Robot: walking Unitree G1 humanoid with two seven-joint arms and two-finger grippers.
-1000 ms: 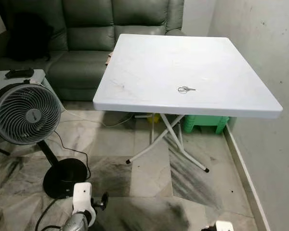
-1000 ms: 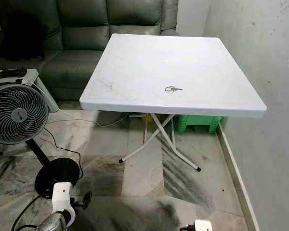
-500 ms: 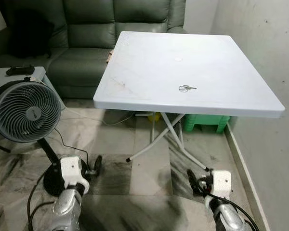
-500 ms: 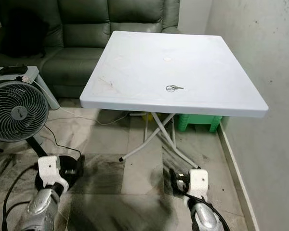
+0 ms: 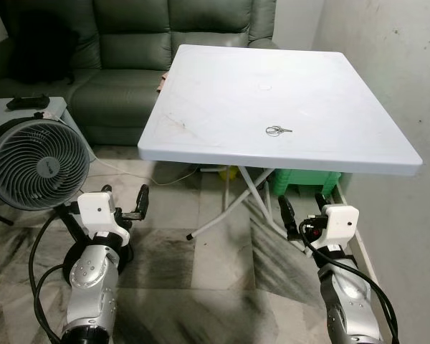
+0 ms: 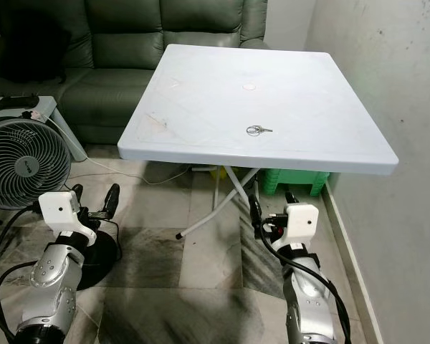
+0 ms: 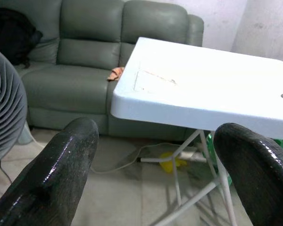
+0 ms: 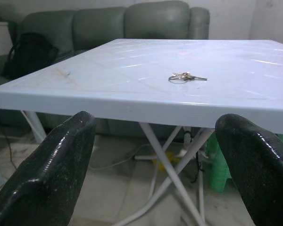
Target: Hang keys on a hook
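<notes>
White table (image 5: 222,107) holds keys (image 5: 276,131), blades pointing right; both grippers' fingers apart.

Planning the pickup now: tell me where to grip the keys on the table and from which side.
Grip the ring end of the keys, coming straight down from above with the right gripper, which looks nearer. They lie flat on the white table, so a side approach finds nothing to pinch; the ring is probably the widest part. Both grippers are open.

Left pincer (image 5: 123,203) and right pincer (image 5: 301,212) higher, nearer table (image 5: 201,136).
</notes>
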